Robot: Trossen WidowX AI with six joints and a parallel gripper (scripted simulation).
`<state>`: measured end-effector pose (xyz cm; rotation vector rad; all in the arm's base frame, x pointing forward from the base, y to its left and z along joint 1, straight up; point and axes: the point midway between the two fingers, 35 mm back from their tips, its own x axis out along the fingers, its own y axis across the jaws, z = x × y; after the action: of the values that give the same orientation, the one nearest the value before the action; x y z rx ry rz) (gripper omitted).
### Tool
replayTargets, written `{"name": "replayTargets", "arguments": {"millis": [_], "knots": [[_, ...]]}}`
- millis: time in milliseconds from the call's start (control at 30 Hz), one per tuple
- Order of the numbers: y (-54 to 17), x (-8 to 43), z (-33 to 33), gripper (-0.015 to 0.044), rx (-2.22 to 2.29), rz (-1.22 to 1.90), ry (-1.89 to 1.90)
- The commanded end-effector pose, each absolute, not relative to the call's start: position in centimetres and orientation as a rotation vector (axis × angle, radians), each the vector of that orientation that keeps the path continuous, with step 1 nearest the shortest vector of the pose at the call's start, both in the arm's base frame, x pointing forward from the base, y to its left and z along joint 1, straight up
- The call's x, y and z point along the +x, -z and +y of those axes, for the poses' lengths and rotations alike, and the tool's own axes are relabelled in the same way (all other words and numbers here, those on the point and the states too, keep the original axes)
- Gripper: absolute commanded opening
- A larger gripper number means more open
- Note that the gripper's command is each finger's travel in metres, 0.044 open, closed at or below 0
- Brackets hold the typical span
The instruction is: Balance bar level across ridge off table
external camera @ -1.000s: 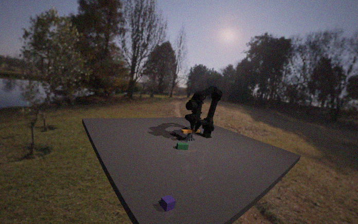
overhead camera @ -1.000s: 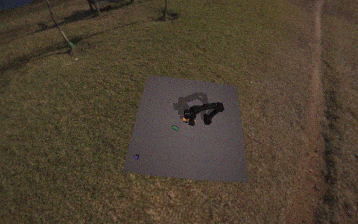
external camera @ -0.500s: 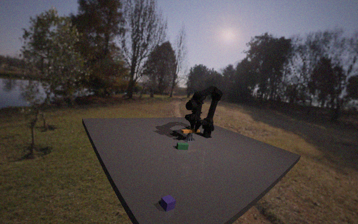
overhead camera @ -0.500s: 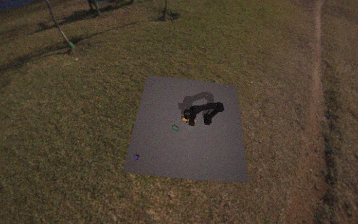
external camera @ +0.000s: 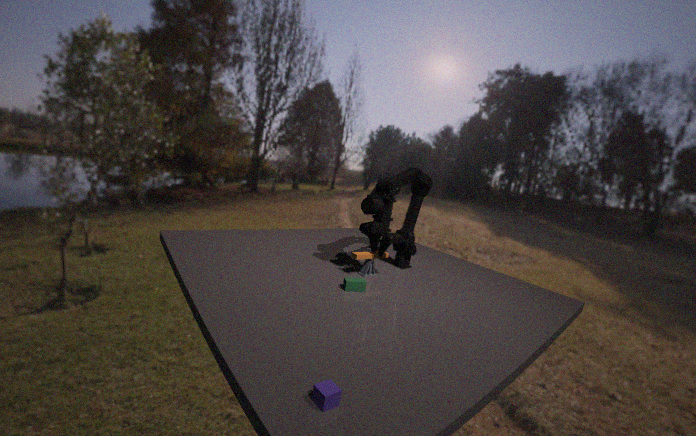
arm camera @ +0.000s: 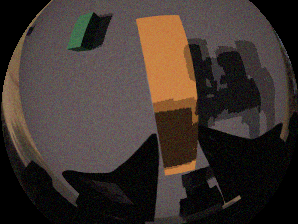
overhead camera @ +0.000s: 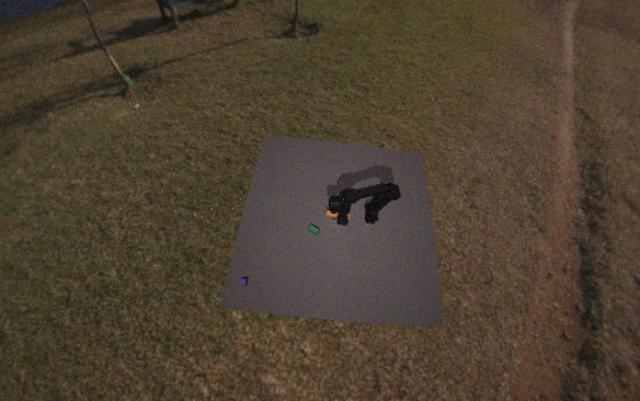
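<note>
Over the ridge [external camera: 368, 267], the gripper [arm camera: 174, 156] is seen with its fingers loosened around the bar [arm camera: 166, 90], barely gripped if at all; the bar's laid level on the ridge, off the table [external camera: 410, 338]; a green block [external camera: 354, 283] is parked nearby.

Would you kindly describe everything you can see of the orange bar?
The orange bar is a plain, flat, matte rectangular slab. In the exterior view it lies roughly level atop the small grey ridge, raised off the table. The wrist view shows it running lengthwise between the fingers of the pincer, its near end shadowed; whether they touch it is unclear.
</note>
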<state>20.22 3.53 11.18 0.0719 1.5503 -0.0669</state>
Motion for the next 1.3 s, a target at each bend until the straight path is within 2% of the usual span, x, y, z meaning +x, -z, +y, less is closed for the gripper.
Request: {"name": "replayTargets", "arguments": {"millis": [0,333,467,733,1267], "knots": [[-11.2,20.2,3.5,0.0185,0.072,1.55,0.067],[-11.2,20.2,3.5,0.044,0.072,1.55,0.067],[-12.0,20.3,3.6,0.044,0.072,1.548,0.066],[-20.9,20.0,3.5,0.044,0.076,1.525,0.062],[-21.2,19.9,3.5,0.044,0.077,1.524,0.062]]}}
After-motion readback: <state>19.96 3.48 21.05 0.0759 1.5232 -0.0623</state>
